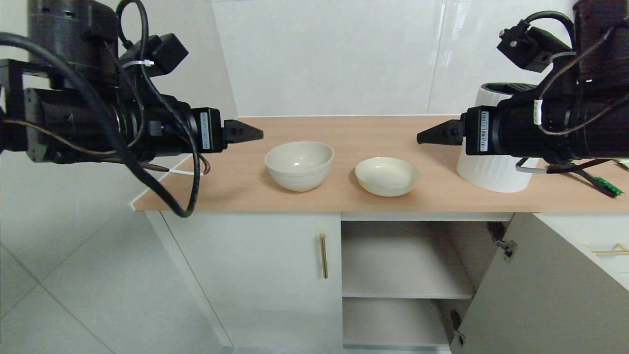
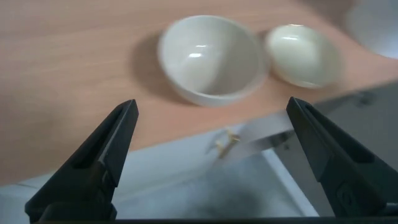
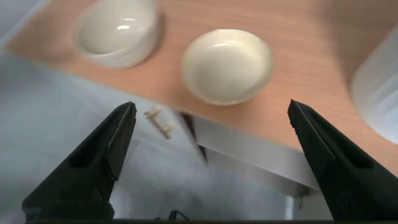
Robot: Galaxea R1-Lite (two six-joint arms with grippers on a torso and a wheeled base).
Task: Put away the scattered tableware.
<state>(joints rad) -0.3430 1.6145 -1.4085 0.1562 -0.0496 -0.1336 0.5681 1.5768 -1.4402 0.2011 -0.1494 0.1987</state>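
Head view: two pieces of tableware stand on the light wooden countertop (image 1: pixel 373 130). The deep off-white ceramic bowl (image 1: pixel 299 164) sits upright towards the robot's left. The shallow cream-coloured ceramic dish (image 1: pixel 386 175) sits near it on the right. The two are apart, not touching, and both stand close to the front edge of the countertop.

The left gripper (image 1: pixel 255 132) hangs in the air above the left part of the countertop, well above the bowl's rim and apart from it. In the left wrist view its jaws are released and spread wide, with nothing between them.

The right gripper (image 1: pixel 422 136) hangs above the right part of the countertop, pointing towards the left gripper. In the right wrist view its jaws are likewise released and hold nothing.

A tall white ribbed cylindrical container (image 1: pixel 491 169) stands on the countertop behind the right gripper.

Below the countertop, the grey right-hand cabinet door (image 1: pixel 535 295) stands swung open, exposing a white inner shelf (image 1: pixel 403 275). The white left-hand cabinet door (image 1: pixel 265 275) is closed and carries a vertical brass bar handle (image 1: pixel 323 256).
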